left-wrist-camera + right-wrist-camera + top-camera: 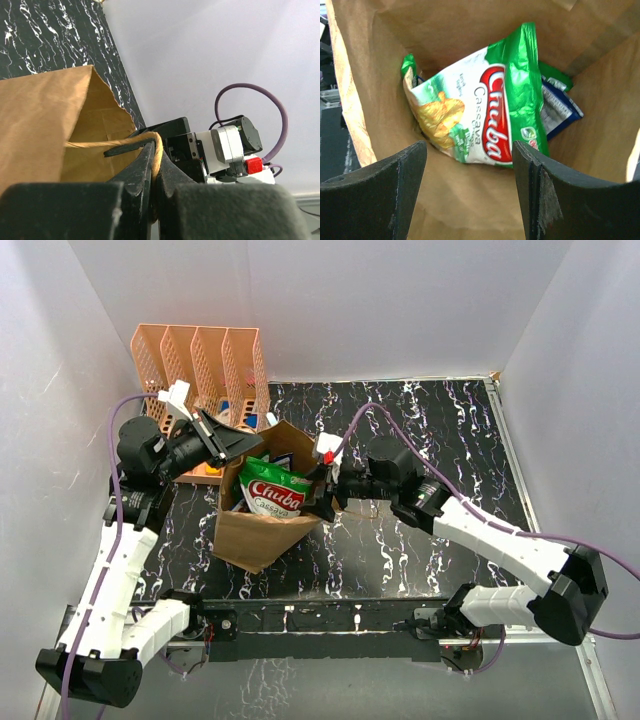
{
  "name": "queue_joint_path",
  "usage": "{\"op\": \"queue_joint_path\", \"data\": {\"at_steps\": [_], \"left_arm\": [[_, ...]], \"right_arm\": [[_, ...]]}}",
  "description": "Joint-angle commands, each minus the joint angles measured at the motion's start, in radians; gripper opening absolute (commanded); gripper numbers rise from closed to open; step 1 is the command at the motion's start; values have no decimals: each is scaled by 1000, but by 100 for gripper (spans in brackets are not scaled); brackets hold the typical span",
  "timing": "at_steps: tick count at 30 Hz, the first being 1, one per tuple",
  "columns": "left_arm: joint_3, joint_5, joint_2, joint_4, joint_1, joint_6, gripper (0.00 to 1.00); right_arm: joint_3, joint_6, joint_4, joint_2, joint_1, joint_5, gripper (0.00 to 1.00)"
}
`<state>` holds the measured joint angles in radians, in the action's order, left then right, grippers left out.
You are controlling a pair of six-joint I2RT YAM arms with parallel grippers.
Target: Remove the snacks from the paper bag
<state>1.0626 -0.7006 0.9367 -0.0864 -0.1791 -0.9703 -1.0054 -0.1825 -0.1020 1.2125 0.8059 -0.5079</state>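
Observation:
The brown paper bag [255, 533] stands near the table's middle with its mouth tipped toward the right arm. My left gripper [236, 440] is shut on the bag's twisted paper handle [158, 148] and holds that side up; the bag wall [40, 115] takes up much of the left side of the left wrist view. Inside lie the snacks: a large green packet [485, 110] [275, 490] on top, with a dark blue packet [561, 112] half hidden under it. My right gripper [469, 147] [326, 496] is open at the bag's mouth, its fingers just short of the green packet's lower edge, touching nothing.
An orange perforated file organizer [200, 360] stands at the back left, close behind the left gripper, with small stationery items [212, 468] at its foot. White walls enclose the black marbled table [440, 430]. The bag's inner walls [470, 200] flank the right fingers.

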Motion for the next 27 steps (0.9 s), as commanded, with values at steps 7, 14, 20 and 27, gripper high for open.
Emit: {"op": "queue_joint_path", "data": {"at_steps": [7,14,20,27], "left_arm": [[182,38,16,-126,-5,-165,0],[570,-156,324,-378,-5,131,0],[662,-176,353,-516,-4,264,0],[532,-160,279,-507,-5,253,0]], "right_arm": [[-194,25,76,112,15,34,67],[-235,-28,13,164,39,43,66],[-128,-75,42,89,37,193,69],[-67,-154,6,50,44,26,65]]}}
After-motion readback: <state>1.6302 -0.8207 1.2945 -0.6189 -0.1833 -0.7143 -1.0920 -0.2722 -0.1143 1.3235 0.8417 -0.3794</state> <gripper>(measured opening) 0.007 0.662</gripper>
